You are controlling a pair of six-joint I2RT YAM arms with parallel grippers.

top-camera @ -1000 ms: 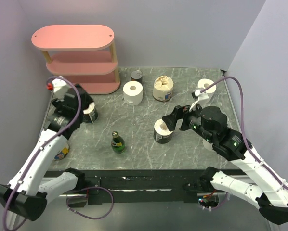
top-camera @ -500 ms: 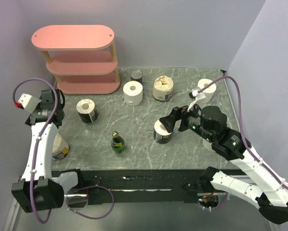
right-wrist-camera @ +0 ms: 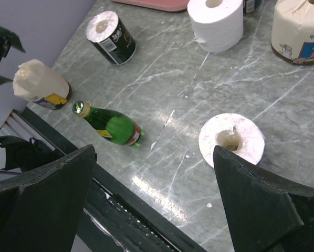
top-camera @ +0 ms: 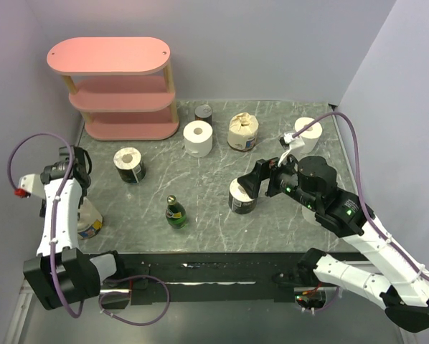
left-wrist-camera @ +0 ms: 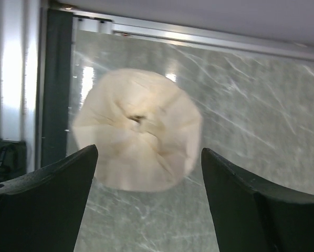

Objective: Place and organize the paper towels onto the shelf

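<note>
**A:** Left side?

**B:** The left gripper (left-wrist-camera: 149, 157) points down over a cream roll (left-wrist-camera: 137, 128) at the near left edge of the table (top-camera: 200, 179). Its jaws are spread wide, with one finger showing on each side of the roll in the wrist view. That view is blurred and I see no contact.

**A:** Right side?

**B:** The right gripper (top-camera: 253, 179) is high over mid-table, well above a dark-wrapped roll (top-camera: 242, 196), a little behind it and to its right. Its jaws are as wide as they go and hold nothing. In the wrist view the roll's white top and hollow core show near the right finger.

**A:** The other rolls?

**B:** All are upright on the table. A black-label roll (top-camera: 130, 165) stands in front of the shelf (top-camera: 114, 86), apart from it. In the back row, left to right, are a plain white roll (top-camera: 198, 138), a printed cream roll (top-camera: 242, 132) and a second white roll (top-camera: 308, 131) by the right edge.

**A:** And the shelf?

**B:** It is pink with three tiers and light posts, in the far left corner. The plain white roll is nearest it, just off the right end of the bottom board.

**A:** Anything else?

**B:** A green bottle (top-camera: 175, 213) sits between the cream roll and the dark-wrapped roll. A small can (top-camera: 204, 113) sits behind the plain white roll.
</note>
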